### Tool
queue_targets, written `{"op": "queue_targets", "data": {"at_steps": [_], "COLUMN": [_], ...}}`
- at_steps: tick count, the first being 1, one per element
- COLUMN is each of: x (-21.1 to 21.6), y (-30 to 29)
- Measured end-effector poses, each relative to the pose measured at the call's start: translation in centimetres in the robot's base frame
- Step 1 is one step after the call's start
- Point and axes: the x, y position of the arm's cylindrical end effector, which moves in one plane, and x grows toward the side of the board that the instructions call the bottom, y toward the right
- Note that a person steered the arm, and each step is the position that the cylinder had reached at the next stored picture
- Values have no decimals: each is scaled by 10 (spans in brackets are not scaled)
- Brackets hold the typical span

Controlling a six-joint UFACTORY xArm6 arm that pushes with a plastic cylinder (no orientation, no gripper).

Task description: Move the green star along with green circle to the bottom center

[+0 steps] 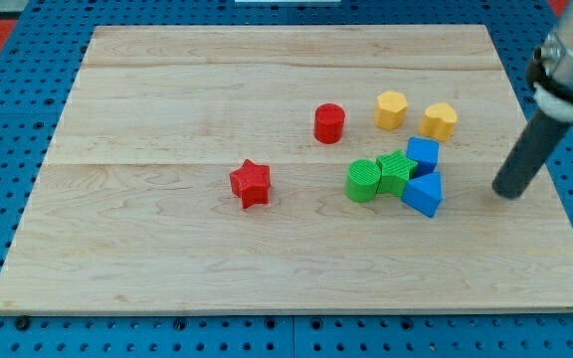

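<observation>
The green circle (363, 180) sits right of the board's middle, touching the green star (396, 171) on its right. A blue cube (423, 155) and a blue triangular block (424, 193) press against the star's right side. My tip (510, 192) is at the view's right, well right of the blue blocks and apart from every block.
A red star (251, 183) lies left of the green circle. A red cylinder (329, 123) stands above the green pair. Two yellow blocks (391, 109) (439, 120) sit at the upper right. The wooden board (167, 259) lies on a blue pegboard.
</observation>
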Motion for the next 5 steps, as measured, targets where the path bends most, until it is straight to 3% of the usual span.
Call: {"op": "queue_targets", "data": {"at_steps": [1, 2, 5], "x": [-10, -10, -2], "y": [-34, -117, -180]}}
